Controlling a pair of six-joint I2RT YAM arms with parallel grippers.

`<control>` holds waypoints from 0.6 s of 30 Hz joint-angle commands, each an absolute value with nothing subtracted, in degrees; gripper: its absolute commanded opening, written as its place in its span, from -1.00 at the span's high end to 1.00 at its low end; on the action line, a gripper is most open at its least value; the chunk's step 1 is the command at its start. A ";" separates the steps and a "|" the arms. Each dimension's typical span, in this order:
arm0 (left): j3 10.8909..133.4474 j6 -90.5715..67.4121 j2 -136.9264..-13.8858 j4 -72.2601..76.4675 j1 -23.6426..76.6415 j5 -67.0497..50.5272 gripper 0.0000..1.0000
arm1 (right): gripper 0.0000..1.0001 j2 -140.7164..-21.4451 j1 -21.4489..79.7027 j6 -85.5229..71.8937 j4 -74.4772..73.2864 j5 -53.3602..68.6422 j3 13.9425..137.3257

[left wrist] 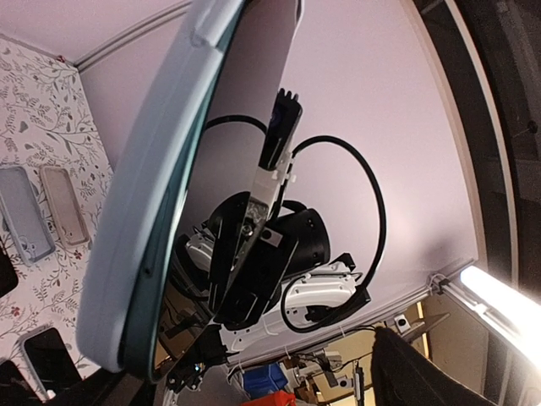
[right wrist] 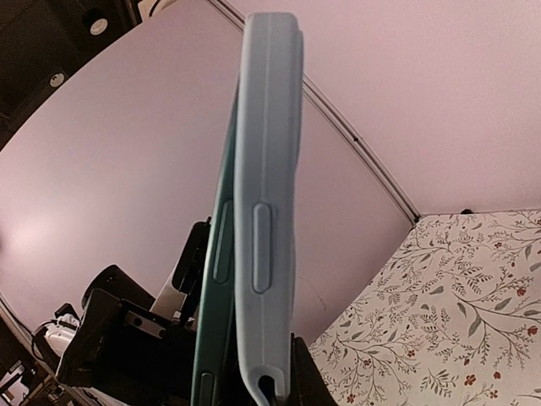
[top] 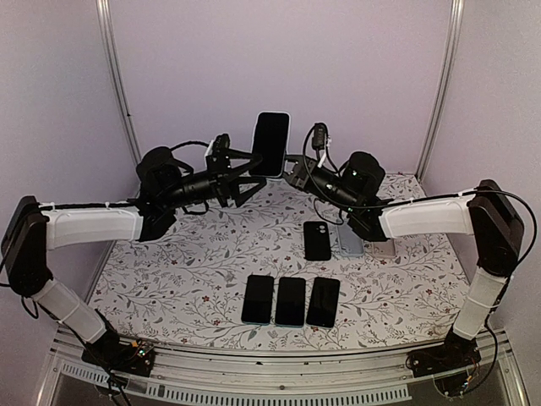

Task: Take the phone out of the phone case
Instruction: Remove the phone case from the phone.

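The phone (top: pixel 270 139) stood upright in the air above the far end of the worktop (top: pixel 169 271), its dark screen towards the overhead camera. It sat only partly inside the phone case (right wrist: pixel 269 169). The case was pale blue and soft-looking, with a long raised button moulded on its side and the phone's own darker teal side showing next to it.

The right pincer (top: pixel 292 175) was closed together at the case's lower end, and from that wrist the case rose straight up out of the grip. The left pincer (top: pixel 252 173) came in from the other side with its jaws well apart at the case's lower left edge. I could not tell whether either finger touched it.

Below on the floral cloth, a row of three dark phones (top: pixel 290 301) lay side by side near the front. A black phone or case (top: pixel 317 240) lay further back, just beside a grey empty case (top: pixel 349 239) and a beige one (top: pixel 383 248). All of these were well apart from the raised phone. The right arm's cable looped close beside it.
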State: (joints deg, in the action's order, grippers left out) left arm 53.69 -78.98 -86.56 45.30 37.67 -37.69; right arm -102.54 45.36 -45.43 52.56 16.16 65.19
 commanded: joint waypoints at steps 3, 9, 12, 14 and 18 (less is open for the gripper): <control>51.91 -80.08 -86.95 48.53 38.16 -34.87 -0.68 | 1.00 -103.07 46.13 -45.86 58.79 17.50 67.61; 49.86 -80.52 -85.42 50.65 37.89 -32.33 -0.65 | 1.00 -103.57 46.14 -49.71 60.90 18.46 67.42; 49.00 -80.48 -84.72 51.15 37.80 -31.25 -0.62 | 1.00 -103.58 46.18 -50.69 61.63 18.46 67.13; 48.37 -80.57 -84.32 51.76 37.76 -30.75 -0.60 | 1.00 -103.54 46.14 -50.96 61.77 18.52 66.99; 48.05 -81.14 -84.38 53.74 37.71 -31.25 -0.51 | 1.00 -103.69 46.14 -50.88 61.67 17.92 66.49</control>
